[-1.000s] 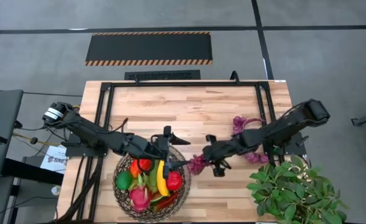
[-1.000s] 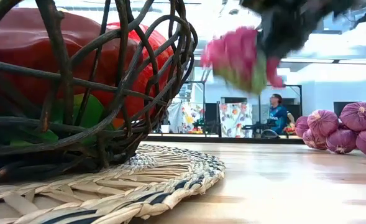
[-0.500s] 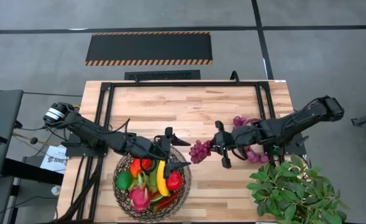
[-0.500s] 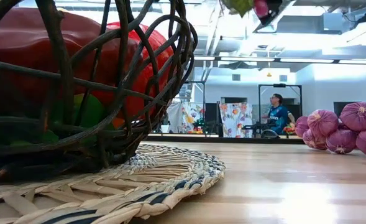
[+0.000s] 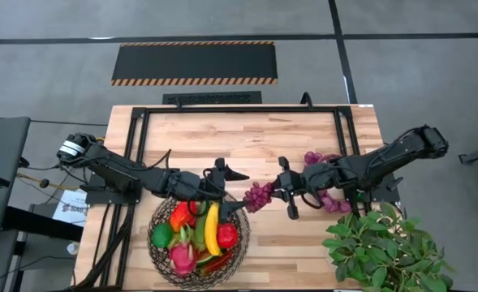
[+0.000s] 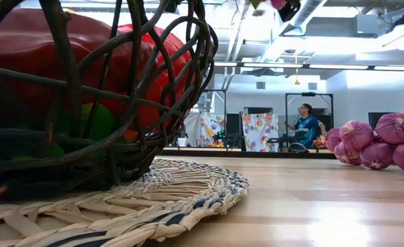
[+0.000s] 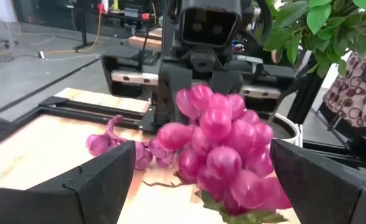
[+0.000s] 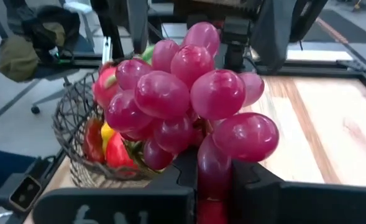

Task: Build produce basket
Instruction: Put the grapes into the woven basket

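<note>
A bunch of purple grapes [image 5: 259, 196] hangs in the air just beyond the basket's far right rim, with my right gripper [image 5: 271, 193] shut on it. My left gripper [image 5: 239, 191] is open and faces it from the left. Its fingers [image 7: 102, 186] stand on either side of the bunch [image 7: 223, 146]; I cannot tell whether they touch it. The dark wire basket [image 5: 159, 253] stands on a woven mat [image 6: 188, 192] at the table's near edge. It holds produce: banana [image 5: 212, 229], red apple [image 5: 227, 235], dragonfruit [image 5: 182, 258]. My right gripper pinches the grape bunch between its two fingers at the end nearest to it [image 8: 214, 165]. The fingers come from the table's right, nearly level and slanting slightly down. The bunch sticks out ahead of the fingertips toward the left gripper, lifted clear of table and basket.
A string of purple onions [image 5: 324, 178] lies on the wood under my right arm, also seen in the low view [image 6: 376, 140]. A leafy green plant [image 5: 389, 247] stands at the near right corner. A black frame [image 5: 239, 109] runs round the tabletop. A person [image 6: 304, 127] sits far behind.
My right gripper has risen with the grapes and gone a little toward the far edge, tipping up nearer to level. The bunch has left the low view through its top. It now hangs at the height of the left gripper's open fingers.
</note>
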Available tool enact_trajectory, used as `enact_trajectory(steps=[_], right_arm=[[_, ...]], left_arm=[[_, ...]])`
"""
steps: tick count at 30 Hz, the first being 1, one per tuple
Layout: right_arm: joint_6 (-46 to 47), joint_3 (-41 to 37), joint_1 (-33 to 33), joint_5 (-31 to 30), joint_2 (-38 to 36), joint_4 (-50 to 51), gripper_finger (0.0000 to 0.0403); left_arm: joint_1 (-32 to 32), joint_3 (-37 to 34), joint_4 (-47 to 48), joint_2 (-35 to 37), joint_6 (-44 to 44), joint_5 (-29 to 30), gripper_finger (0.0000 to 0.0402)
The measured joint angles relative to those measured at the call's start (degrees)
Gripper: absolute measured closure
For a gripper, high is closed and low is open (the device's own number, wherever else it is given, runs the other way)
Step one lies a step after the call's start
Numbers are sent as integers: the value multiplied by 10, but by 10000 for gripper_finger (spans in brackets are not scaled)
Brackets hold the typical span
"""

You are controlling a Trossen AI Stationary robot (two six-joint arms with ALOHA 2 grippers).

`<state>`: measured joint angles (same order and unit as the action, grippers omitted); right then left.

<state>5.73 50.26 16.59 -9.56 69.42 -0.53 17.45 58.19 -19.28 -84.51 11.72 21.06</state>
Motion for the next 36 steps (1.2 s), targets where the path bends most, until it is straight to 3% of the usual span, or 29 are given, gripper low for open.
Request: enact_trajectory(steps=[23, 36], right_arm=[[-33, 0, -18, -1, 3, -74, 356], [-43, 0, -27, 2, 3, -76, 356]], left_arm=[[-21, 0, 9, 0, 78, -15, 49], [-21, 0, 8, 0, 76, -12, 192]])
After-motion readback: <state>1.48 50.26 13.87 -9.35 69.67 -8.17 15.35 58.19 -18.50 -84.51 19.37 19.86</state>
